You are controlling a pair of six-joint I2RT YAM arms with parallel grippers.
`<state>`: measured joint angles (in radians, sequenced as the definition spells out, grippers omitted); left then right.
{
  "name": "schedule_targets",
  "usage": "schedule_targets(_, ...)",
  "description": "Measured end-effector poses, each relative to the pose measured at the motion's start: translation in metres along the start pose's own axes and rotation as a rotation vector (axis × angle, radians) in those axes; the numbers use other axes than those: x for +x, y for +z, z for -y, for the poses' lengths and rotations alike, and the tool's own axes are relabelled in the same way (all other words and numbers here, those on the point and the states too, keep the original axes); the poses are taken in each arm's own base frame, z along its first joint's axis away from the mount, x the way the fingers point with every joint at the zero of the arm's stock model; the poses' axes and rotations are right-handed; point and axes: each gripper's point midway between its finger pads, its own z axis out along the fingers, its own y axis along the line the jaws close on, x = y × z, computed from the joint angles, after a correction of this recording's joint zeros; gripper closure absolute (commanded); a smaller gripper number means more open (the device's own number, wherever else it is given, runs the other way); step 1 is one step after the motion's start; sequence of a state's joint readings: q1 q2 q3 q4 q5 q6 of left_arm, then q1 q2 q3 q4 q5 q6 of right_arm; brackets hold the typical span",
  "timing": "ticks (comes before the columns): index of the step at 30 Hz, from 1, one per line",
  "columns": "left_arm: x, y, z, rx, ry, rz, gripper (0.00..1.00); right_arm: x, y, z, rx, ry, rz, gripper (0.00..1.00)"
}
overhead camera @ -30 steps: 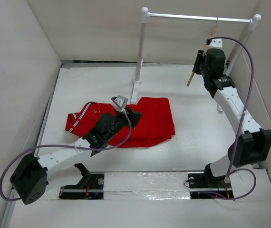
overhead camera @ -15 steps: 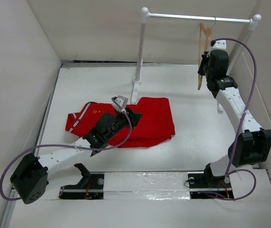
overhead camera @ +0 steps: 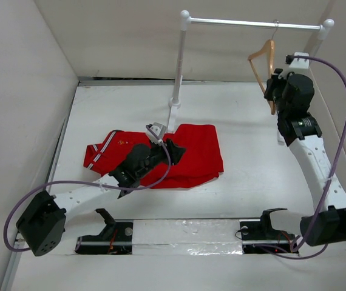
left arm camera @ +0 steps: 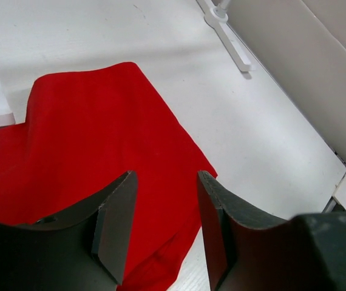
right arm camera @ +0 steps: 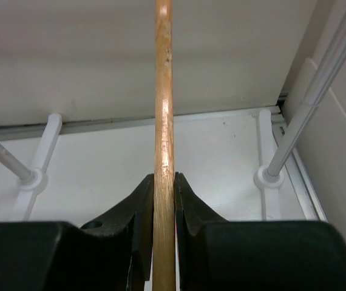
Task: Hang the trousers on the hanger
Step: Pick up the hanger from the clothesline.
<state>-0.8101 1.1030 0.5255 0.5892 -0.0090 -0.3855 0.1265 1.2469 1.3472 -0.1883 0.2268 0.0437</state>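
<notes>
Trousers (overhead camera: 194, 151) lie folded flat on the table (overhead camera: 252, 182), left of centre in the top view, the striped waistband end pointing to the frame's left. The left arm reaches low from the lower left corner, stretched out in a long shallow line across the cloth. The left gripper (left arm camera: 165, 182) hovers over the right half of the fabric. Its fingers stand apart with nothing between them, only red cloth showing through the gap below.

To do this part well, I judge it should come straight down near a folded edge. It should pinch every layer at once, so that no single ply peels away.

Right of the trousers stands the white rail (overhead camera: 252, 23), its near post just behind the cloth. In the upper right the hanger (overhead camera: 259, 60) hangs tilted, its hook over the rail. The right arm rises steeply from the lower right corner, elbow bent, wrist raised to the hanger's lower end. The right gripper (right arm camera: 164, 185) is clamped narrowly on a wooden bar of it.

A firm hold matters here, as the wood could pivot in so thin a grip. The hook should probably be lifted clear of the rail before any pull toward the trousers, which lie well apart.
</notes>
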Motion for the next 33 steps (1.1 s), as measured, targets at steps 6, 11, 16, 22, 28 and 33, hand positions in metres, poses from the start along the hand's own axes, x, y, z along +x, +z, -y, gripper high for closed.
schedule_targets(6, 0.009, 0.004, 0.003, 0.024, -0.007, -0.029, 0.56, 0.043, -0.015, 0.003, -0.018, 0.02, 0.01, 1.0)
schedule_targets(11, 0.016, 0.01, 0.005, 0.037, -0.016, -0.057, 0.55, 0.068, -0.024, 0.005, -0.026, 0.03, 0.018, 1.0)
schedule_targets(16, 0.013, 0.021, 0.018, 0.061, -0.016, -0.061, 0.54, 0.063, -0.014, 0.006, -0.037, 0.031, 0.024, 1.0)
schedule_targets(22, 0.016, 0.025, 0.02, 0.064, -0.018, -0.068, 0.55, 0.028, 0.017, -0.007, -0.081, 0.013, 0.027, 1.0)
schedule_targets(28, 0.014, 0.026, 0.014, 0.028, -0.016, -0.056, 0.55, -0.001, 0.052, -0.005, -0.119, 0.004, 0.022, 1.0)
schedule_targets(33, 0.002, 0.024, 0.011, 0.0, -0.018, -0.012, 0.55, 0.002, 0.069, -0.016, -0.173, -0.017, -0.018, 1.0)
